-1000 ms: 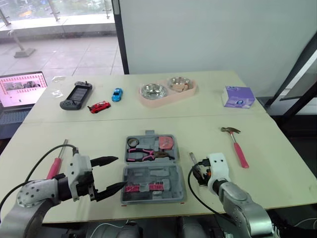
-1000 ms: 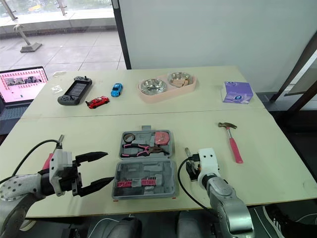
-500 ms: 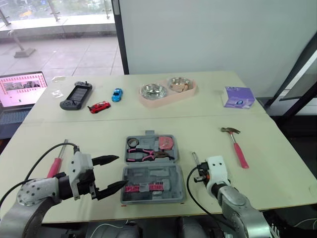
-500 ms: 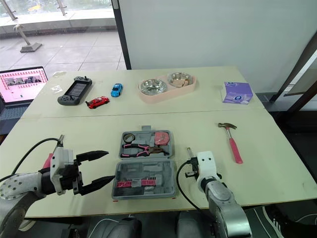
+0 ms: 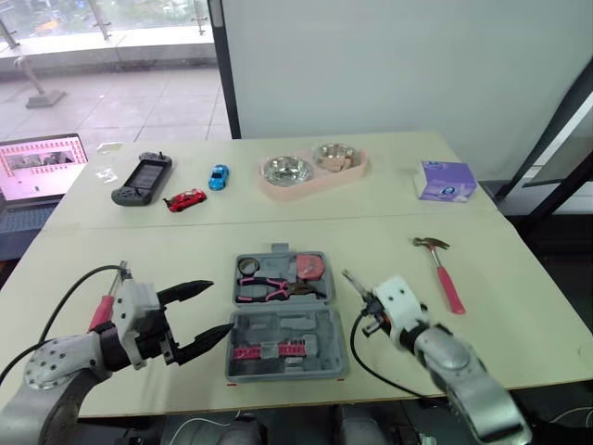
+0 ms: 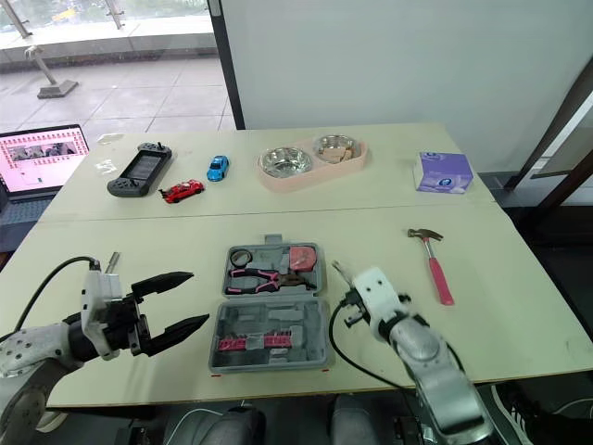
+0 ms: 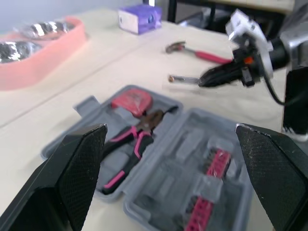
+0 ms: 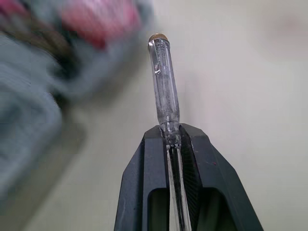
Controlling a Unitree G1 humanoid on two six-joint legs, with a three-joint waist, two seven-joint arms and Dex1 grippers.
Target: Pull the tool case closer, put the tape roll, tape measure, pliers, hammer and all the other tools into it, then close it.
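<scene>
The grey tool case (image 5: 278,326) lies open at the table's front middle. Its far half holds a tape roll (image 5: 246,266), pink-handled pliers (image 5: 269,289) and a pink tape measure (image 5: 310,269); a row of pink bits sits in the near half. Just right of the case, my right gripper (image 5: 371,301) is shut on a clear-handled screwdriver (image 8: 163,82), held above the table with its handle end slightly towards the case. My left gripper (image 5: 220,306) stands open left of the case, holding nothing. The pink-handled hammer (image 5: 443,273) lies at the right. A pink screwdriver (image 5: 102,311) lies beside my left arm.
At the back stand a pink double bowl (image 5: 313,169), a purple box (image 5: 446,180), a blue toy car (image 5: 219,176), a red toy car (image 5: 186,199) and a game controller (image 5: 143,178). A laptop (image 5: 37,167) sits at the far left.
My right gripper has shut on the clear screwdriver, lifted it off the table and swung it towards the case. My left gripper has drifted slightly left, still open.
</scene>
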